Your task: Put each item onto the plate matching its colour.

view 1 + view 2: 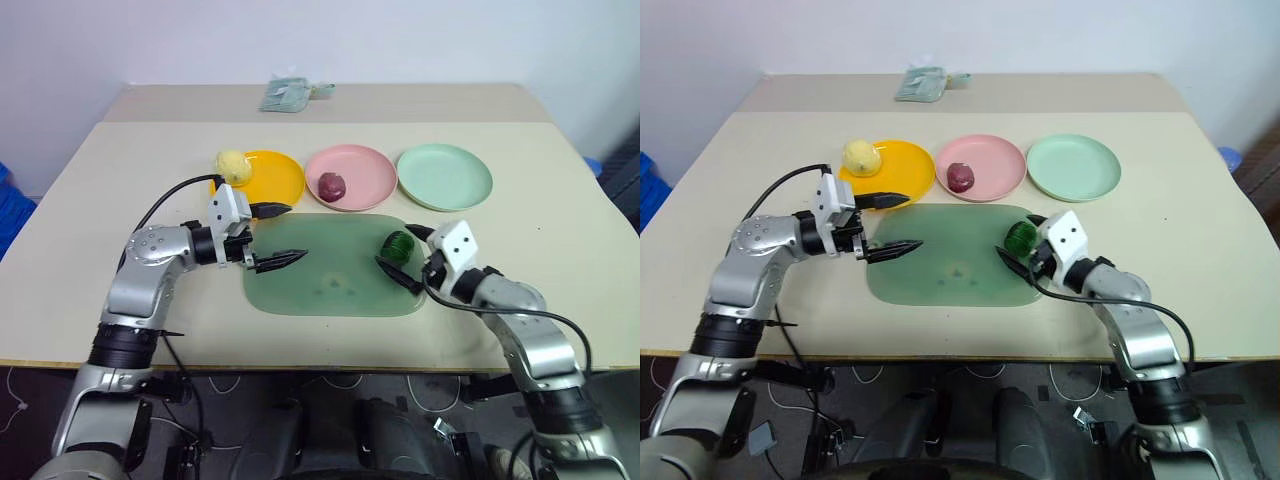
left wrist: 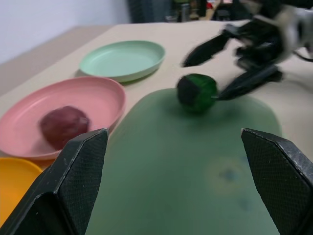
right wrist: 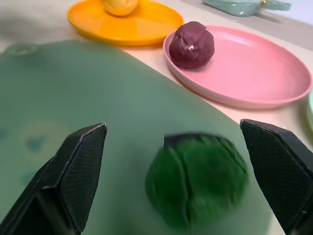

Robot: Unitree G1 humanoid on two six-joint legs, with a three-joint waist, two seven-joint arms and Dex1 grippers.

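The pale yellow item rests on the left rim of the yellow plate. On the pink plate lies the reddish-purple item. The mint green plate holds nothing. The dark green ridged item sits at the right end of the translucent green tray. My right gripper is open, one finger on either side of the green item. My left gripper is open and empty, hovering over the tray's left part and pointing right.
A folded greenish pouch lies at the far edge of the beige table. The three plates stand in a row just behind the tray. A blue object sits off the table's left side.
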